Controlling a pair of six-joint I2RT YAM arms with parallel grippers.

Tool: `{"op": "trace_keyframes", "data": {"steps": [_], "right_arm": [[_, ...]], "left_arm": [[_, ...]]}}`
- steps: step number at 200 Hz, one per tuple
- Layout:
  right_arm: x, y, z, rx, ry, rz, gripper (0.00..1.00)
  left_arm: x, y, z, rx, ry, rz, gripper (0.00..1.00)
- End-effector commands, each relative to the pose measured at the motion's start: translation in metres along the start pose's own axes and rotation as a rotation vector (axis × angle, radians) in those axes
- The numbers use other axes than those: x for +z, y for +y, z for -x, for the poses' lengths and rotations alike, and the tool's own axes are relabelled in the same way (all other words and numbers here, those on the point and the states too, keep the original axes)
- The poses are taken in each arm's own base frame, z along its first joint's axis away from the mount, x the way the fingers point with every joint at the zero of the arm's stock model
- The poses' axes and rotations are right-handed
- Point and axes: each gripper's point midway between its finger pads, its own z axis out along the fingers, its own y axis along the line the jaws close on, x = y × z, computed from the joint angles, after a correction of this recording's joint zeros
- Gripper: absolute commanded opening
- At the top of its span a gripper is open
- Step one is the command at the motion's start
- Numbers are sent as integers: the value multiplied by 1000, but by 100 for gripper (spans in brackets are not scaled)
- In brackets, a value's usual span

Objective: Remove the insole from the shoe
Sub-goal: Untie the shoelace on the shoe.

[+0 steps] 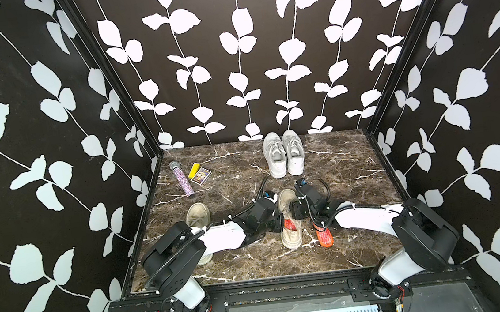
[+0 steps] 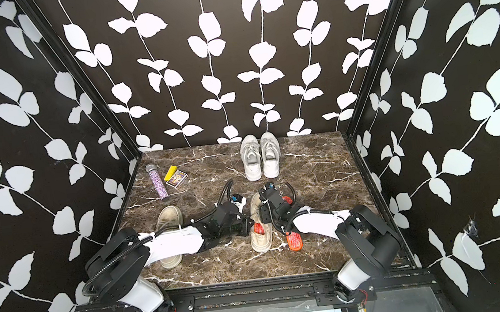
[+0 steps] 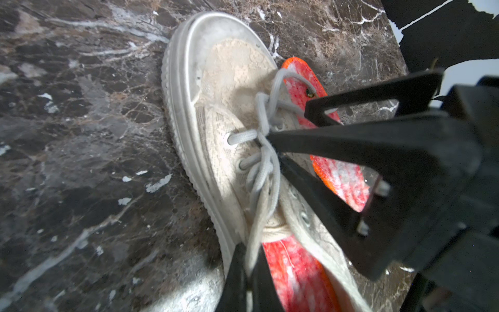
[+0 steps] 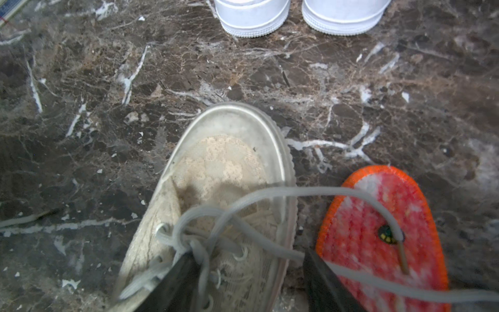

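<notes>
Centrally, in both top views, a beige lace canvas sneaker (image 1: 291, 241) is standing on a brown marble tabletop (image 1: 248, 261). A red woven inner insole (image 1: 289, 225) is showing in its opening, and a matching orange-edged loose insole (image 1: 325, 238) is lying flat just beside it.

Left wrist view: the left gripper (image 3: 249, 254) fingers are pressing together, pinching the grey shoelace (image 3: 266, 162).

Right wrist view: the right gripper (image 4: 248, 254) fingers are standing spread, one over the sneaker, one at the gap between sneaker and loose insole.
</notes>
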Motion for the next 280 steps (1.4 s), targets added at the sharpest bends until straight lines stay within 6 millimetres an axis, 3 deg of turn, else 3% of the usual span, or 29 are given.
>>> {"op": "trace_keyframes", "data": {"steps": [1, 24, 47, 80, 101, 108, 138, 161, 178, 189, 223, 257, 280], "right_arm": [[9, 14, 3, -44, 21, 19, 69], [24, 10, -2, -58, 58, -30, 72], [23, 1, 6, -43, 23, -85, 73], [10, -5, 31, -8, -91, -120, 76], [3, -22, 40, 27, -145, -202, 78], [-11, -28, 54, 44, -196, -222, 79], [-25, -59, 59, 102, -224, -277, 82], [-31, -72, 54, 126, -208, -274, 82], [-35, -65, 49, 107, -187, -213, 82], [-35, -50, 44, 90, -155, -123, 82], [-47, -23, 16, 72, -75, 24, 80], [-48, -14, -8, 39, 3, 32, 78], [-41, -11, -12, 31, 15, 32, 76]], "left_arm": [[-8, -35, 32, 2, -82, -116, 0], [-10, -38, 33, 3, -83, -125, 0], [-12, -37, 33, 4, -86, -123, 0], [-13, -36, 30, 6, -83, -120, 0], [-13, -33, 28, 3, -81, -115, 0], [-13, -32, 27, 1, -83, -113, 0], [-13, -27, 24, -3, -78, -100, 0], [-13, -27, 23, 0, -75, -98, 0], [-13, -27, 23, 5, -73, -94, 0], [-13, -28, 24, 9, -74, -94, 0], [-10, -28, 26, 12, -71, -92, 0], [-9, -27, 24, 10, -65, -87, 0], [-8, -28, 24, 11, -65, -91, 0]]}}
